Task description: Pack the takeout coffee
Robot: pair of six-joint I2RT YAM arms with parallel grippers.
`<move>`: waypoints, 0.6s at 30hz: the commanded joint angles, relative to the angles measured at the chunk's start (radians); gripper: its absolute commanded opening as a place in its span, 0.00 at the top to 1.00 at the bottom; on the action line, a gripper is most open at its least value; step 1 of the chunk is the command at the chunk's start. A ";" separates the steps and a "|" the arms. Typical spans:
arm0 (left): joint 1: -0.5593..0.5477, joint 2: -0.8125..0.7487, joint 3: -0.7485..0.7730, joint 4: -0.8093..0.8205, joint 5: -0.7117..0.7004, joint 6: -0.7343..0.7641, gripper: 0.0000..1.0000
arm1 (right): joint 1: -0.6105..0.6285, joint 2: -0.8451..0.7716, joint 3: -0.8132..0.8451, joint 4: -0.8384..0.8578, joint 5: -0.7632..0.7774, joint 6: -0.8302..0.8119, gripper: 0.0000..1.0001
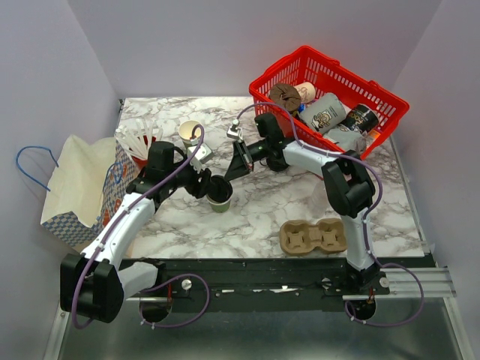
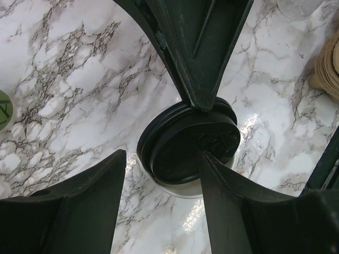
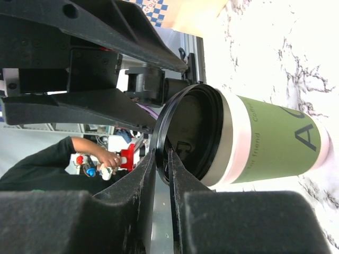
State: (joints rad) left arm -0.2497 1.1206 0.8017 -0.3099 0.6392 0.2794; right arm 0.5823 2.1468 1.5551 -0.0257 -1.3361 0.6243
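Note:
The takeout coffee point(image 1: 220, 201) stands upright on the marble table, an olive-green paper cup point(image 3: 275, 140) with a round black lid point(image 2: 177, 153). My right gripper point(image 3: 168, 153) reaches in from the right, its jaws a narrow gap apart on either side of the lid's rim. In the left wrist view its dark fingers point(image 2: 201, 63) come down onto the far edge of the lid. Just above the lid hovers my left gripper point(image 2: 163, 156), open. One finger crosses over the lid and the other stands off to the side.
A red basket point(image 1: 390, 101) with cans and cups sits at the back right. A paper bag point(image 1: 75, 187) lies at the left edge. A cardboard cup carrier point(image 1: 313, 236) rests near the front. A lidless paper cup point(image 1: 190, 133) and a striped holder point(image 1: 139, 144) stand behind the left arm.

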 commanded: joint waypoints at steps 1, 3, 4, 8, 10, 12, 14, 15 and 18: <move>-0.005 0.005 -0.007 0.037 0.013 0.009 0.34 | -0.007 -0.005 0.034 -0.069 0.034 -0.061 0.75; -0.006 0.007 -0.009 0.037 0.013 0.009 0.34 | -0.009 -0.004 0.036 -0.080 0.037 -0.072 0.74; -0.006 0.007 -0.010 0.037 0.011 0.009 0.34 | -0.009 -0.004 0.037 -0.085 0.041 -0.077 0.74; -0.006 0.007 -0.013 0.043 0.008 0.003 0.34 | -0.010 -0.007 0.040 -0.106 0.048 -0.093 0.72; -0.006 0.008 -0.015 0.046 0.011 -0.005 0.34 | -0.012 -0.008 0.040 -0.114 0.055 -0.107 0.71; -0.006 0.010 -0.015 0.052 0.011 -0.011 0.34 | -0.013 -0.008 0.043 -0.134 0.061 -0.124 0.71; -0.006 0.013 -0.015 0.057 0.013 -0.016 0.34 | -0.015 -0.008 0.045 -0.144 0.066 -0.130 0.70; -0.006 0.013 -0.015 0.058 0.014 -0.017 0.34 | -0.015 -0.010 0.046 -0.148 0.068 -0.136 0.70; -0.006 0.015 -0.021 0.061 0.014 -0.023 0.34 | -0.015 -0.007 0.048 -0.158 0.074 -0.149 0.69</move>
State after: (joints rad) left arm -0.2512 1.1294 0.8009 -0.2829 0.6392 0.2638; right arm 0.5728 2.1468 1.5692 -0.1429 -1.2881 0.5190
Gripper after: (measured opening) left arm 0.656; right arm 0.304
